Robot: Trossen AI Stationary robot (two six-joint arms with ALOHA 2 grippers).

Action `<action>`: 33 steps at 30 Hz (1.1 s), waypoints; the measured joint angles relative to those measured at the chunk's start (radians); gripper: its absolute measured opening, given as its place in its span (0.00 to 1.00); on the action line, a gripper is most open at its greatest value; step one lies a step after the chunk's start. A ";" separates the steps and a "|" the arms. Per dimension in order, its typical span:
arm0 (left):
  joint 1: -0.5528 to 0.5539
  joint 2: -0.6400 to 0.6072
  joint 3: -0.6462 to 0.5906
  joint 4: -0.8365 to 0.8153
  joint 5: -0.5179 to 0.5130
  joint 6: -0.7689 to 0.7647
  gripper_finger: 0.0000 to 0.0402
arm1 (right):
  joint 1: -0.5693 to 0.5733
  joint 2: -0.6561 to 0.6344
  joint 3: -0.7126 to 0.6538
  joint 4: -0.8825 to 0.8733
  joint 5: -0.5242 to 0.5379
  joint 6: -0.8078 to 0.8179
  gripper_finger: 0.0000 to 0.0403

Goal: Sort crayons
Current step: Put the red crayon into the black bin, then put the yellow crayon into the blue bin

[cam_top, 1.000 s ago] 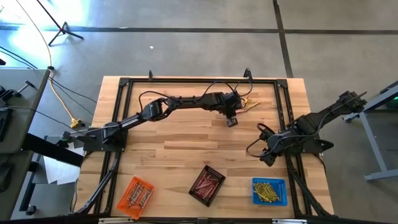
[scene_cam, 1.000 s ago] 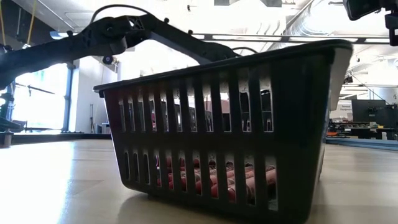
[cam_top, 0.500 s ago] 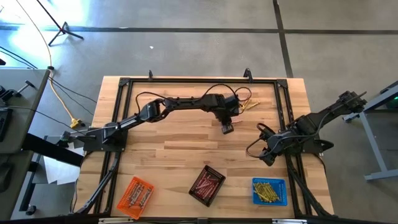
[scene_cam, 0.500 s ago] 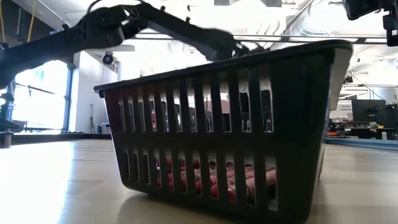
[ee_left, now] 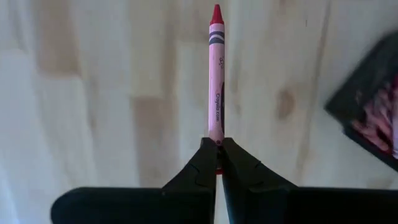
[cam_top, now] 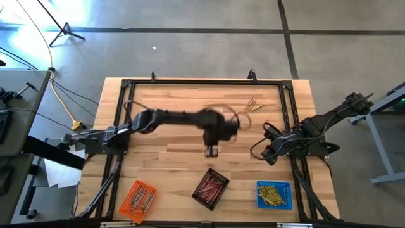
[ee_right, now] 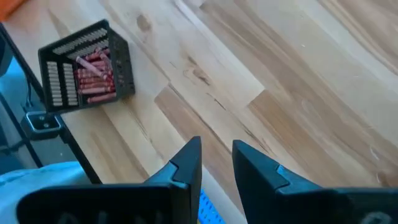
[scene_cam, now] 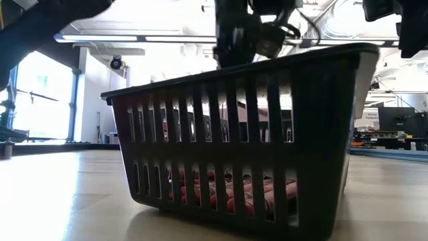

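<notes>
left gripper [ee_left: 217, 163]: mine, fingers clamped tight on the butt end of one red crayon [ee_left: 216, 74]; crayon sticks straight out past my fingertips, tip pointing away, over bare wood
left gripper position: high view puts me at table centre [cam_top: 211, 151], arm blurred, black tray [cam_top: 211, 188] just off at 6 o'clock from me
right gripper [ee_right: 216, 163]: mine too, parked at 3 o'clock side of the table [cam_top: 271, 154], fingers partly apart, nothing between them, hovering over bare boards
black tray contents: red/pink crayons lying in the bottom, seen through the slots in low view [scene_cam: 227, 194]; same tray in the right wrist view [ee_right: 87, 65] with red sticks inside
blue tray [cam_top: 273, 194]: at 5 o'clock on the table, yellow crayons [cam_top: 271, 195] in it
orange tray [cam_top: 138, 200]: at 7 o'clock, holds pale sticks, colour hard to tell
loose crayons [cam_top: 253, 105]: a few left on the wood at about 1 o'clock, near the frame rail, well apart from all three trays
table [cam_top: 171, 136]: light wood planks, black frame round the edge
low view: black tray fills it, my left arm dark above its rim [scene_cam: 234, 30]
</notes>
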 joint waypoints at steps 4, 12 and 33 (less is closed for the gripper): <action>-0.123 -0.010 -0.001 -0.032 -0.018 -0.106 0.00 | 0.000 0.000 0.000 0.000 -0.003 -0.047 0.19; -0.279 -0.009 -0.001 0.046 -0.056 -0.401 0.00 | 0.000 0.000 0.000 0.000 -0.007 -0.172 0.19; -0.405 -0.009 -0.094 0.106 -0.003 -0.784 0.16 | -0.001 0.000 0.000 -0.107 0.007 -0.228 0.19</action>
